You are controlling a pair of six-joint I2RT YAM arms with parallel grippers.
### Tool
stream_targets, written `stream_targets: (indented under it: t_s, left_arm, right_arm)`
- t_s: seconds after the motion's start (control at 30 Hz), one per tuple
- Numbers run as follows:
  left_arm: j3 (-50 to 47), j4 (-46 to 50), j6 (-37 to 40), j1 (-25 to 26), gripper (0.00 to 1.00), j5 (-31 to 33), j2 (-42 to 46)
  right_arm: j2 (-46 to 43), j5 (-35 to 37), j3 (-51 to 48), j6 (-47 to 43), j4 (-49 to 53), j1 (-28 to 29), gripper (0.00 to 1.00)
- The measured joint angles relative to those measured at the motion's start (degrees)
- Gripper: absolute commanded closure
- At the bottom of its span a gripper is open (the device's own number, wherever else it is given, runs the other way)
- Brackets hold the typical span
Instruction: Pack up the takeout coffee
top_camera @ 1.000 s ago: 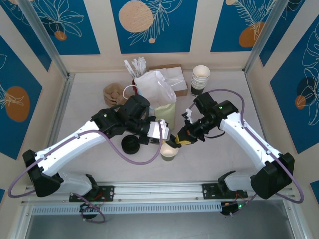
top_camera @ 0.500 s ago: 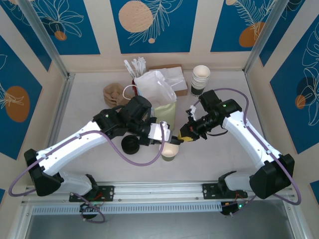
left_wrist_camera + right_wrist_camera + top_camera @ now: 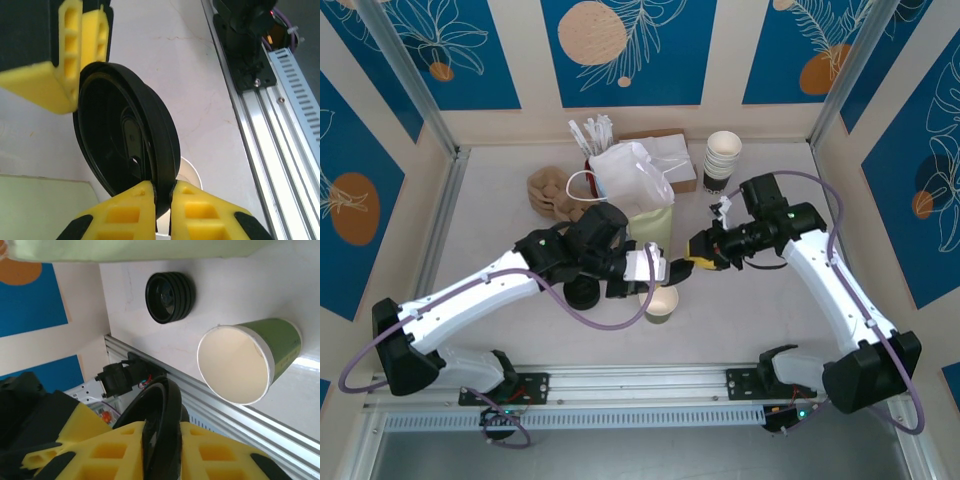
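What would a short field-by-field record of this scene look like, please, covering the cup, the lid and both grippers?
cup: paper cup upright on the table, open, looks empty
lid: black lid held on edge in the air, near the cup
left gripper: left gripper shut on the lid's rim
right gripper: right gripper opening around another part of the rim
spare lids: stack of black lids on the table, apart from the cup
bag: light green bag behind the cup
progress: cup not yet lidded or bagged
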State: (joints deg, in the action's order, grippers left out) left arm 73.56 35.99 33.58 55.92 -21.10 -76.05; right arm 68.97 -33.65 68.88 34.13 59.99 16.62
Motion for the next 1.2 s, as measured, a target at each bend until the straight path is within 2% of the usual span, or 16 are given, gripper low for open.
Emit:
stream_targets:
  t_s: [0.4,0.73,0.9,1.07,1.2]
  left_arm:
    - [-7.6,-12.0,-18.7,-0.8,0.94,1.5,4.2]
    - [-12.1,-17.7,-35.0,-1.0,0.97,1.7,6.6]
    - [-15.6,-19.4,-47.5,-1.0,0.96,2.3,9.9]
    - [-20.2,-19.8,-56.5,-1.0,0.93,3.7,15.3]
    - [-23.1,-20.1,-60.4,-1.1,0.9,5.0,19.1]
  right_arm:
    - [-4.9,-0.9,-0.9,1.0,-0.7,-4.7,0.7]
    - [-7.2,-1.3,-2.0,1.0,-0.7,-7.4,0.7]
    - [-9.9,-1.3,-3.5,1.4,-1.2,-8.8,0.7]
    - [-13.3,-1.1,-7.0,3.0,-3.7,-8.9,0.69]
    - [-14.0,4.3,-10.2,4.4,-4.0,-9.4,0.69]
